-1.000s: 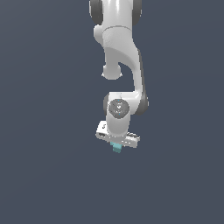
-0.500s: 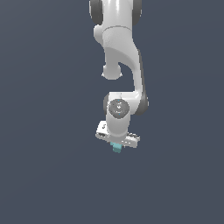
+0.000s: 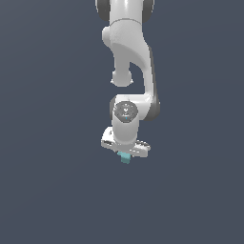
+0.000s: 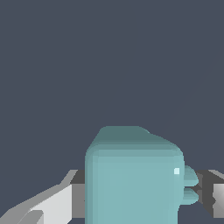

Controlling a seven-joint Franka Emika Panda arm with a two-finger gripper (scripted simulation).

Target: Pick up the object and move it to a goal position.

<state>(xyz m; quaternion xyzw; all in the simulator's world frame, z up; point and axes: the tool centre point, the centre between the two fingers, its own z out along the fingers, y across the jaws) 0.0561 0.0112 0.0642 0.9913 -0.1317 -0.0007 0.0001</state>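
The object is a small teal blocky piece that pokes out just below the white hand in the exterior view. My gripper is shut on it, fingers mostly hidden behind the hand. In the wrist view the teal piece fills the space between the two fingers, with a little nub on one side touching the other finger. The white arm comes down from the top of the exterior view. No goal marker shows in either view.
Only a plain dark grey-blue background surrounds the arm. No surface edge, container or other object shows.
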